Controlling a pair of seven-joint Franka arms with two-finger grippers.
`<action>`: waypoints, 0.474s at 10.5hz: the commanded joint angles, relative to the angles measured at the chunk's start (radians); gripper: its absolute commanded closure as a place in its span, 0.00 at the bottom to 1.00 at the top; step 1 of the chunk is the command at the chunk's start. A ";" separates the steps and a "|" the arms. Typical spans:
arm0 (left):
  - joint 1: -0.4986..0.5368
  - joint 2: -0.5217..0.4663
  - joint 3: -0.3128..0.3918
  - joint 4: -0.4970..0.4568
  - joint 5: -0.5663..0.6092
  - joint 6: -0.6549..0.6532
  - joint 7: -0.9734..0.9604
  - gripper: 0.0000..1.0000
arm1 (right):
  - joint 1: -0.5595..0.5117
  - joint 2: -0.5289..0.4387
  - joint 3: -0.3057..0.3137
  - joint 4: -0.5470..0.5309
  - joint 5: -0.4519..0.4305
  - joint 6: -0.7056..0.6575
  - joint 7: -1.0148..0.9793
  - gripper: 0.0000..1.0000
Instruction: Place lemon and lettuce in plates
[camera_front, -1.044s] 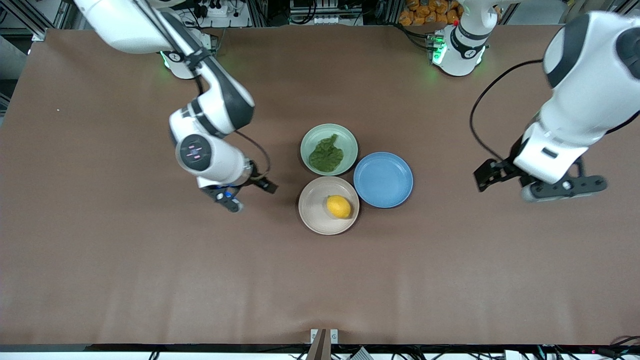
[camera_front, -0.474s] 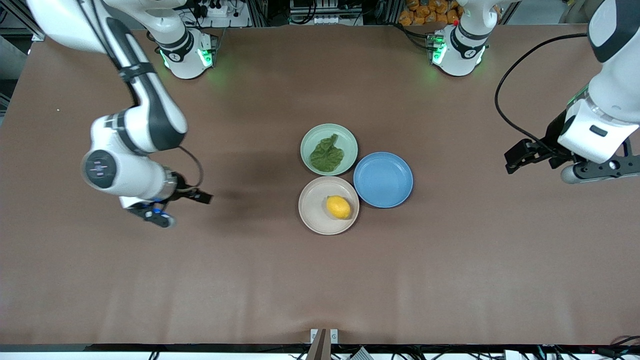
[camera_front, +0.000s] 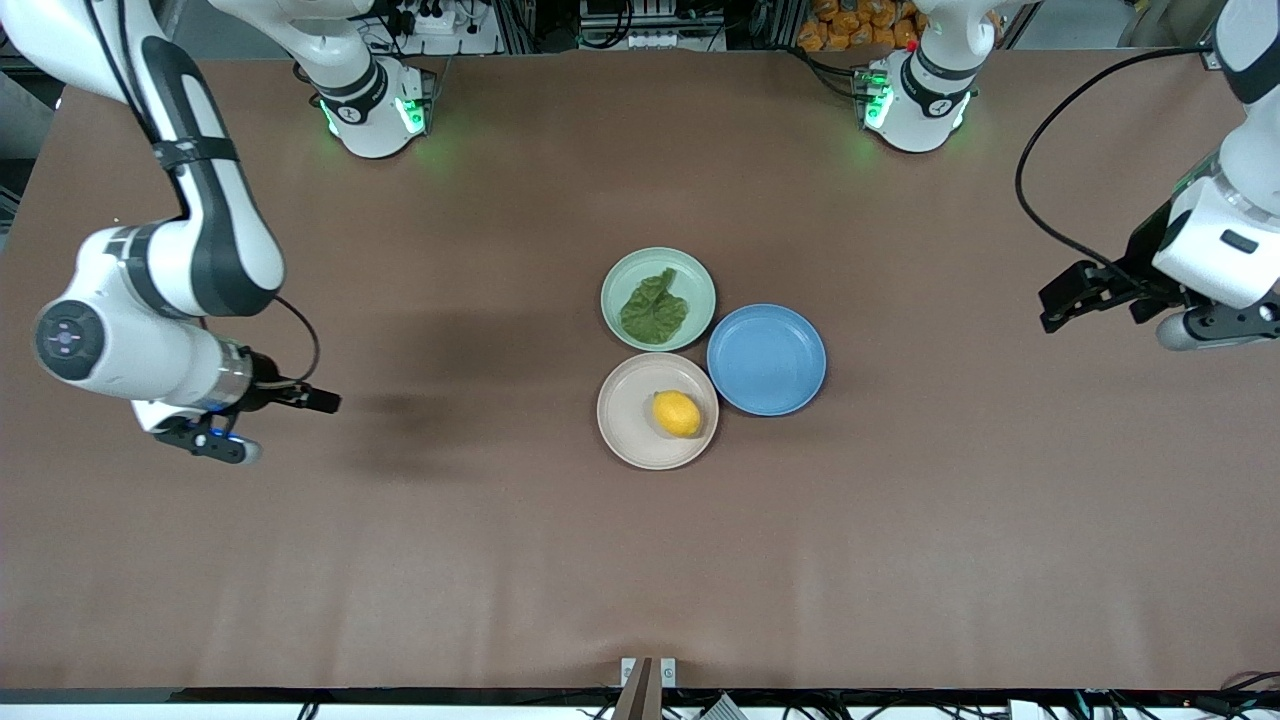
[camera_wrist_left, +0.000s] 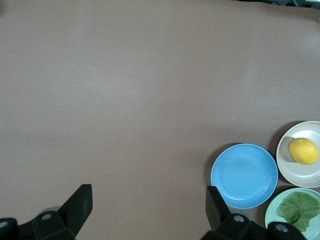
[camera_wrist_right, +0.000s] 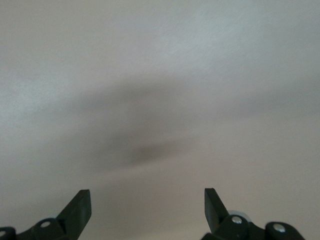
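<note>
Start close to the camera: your lemon (camera_front: 677, 413) sits in the beige plate (camera_front: 628, 432). A bit farther back, the lettuce (camera_front: 653, 309) lies in the mint plate (camera_front: 622, 272). The blue plate (camera_front: 766, 359) beside them has nothing in it.

Your right gripper (camera_wrist_right: 146, 210) hangs over bare table at its end, fingers spread, holding nothing. Your left gripper (camera_wrist_left: 147, 210) does the same at its end.

Both foods look placed. I think you only need to park the arms.
</note>
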 joint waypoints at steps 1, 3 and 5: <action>-0.059 -0.066 0.085 -0.026 -0.028 -0.046 0.064 0.00 | -0.010 -0.084 -0.058 -0.029 -0.001 -0.022 -0.148 0.00; -0.115 -0.066 0.148 -0.026 -0.029 -0.056 0.067 0.00 | -0.024 -0.115 -0.082 -0.019 -0.001 -0.058 -0.228 0.00; -0.118 -0.061 0.141 -0.022 -0.029 -0.058 0.066 0.00 | -0.031 -0.130 -0.087 0.020 -0.003 -0.144 -0.231 0.00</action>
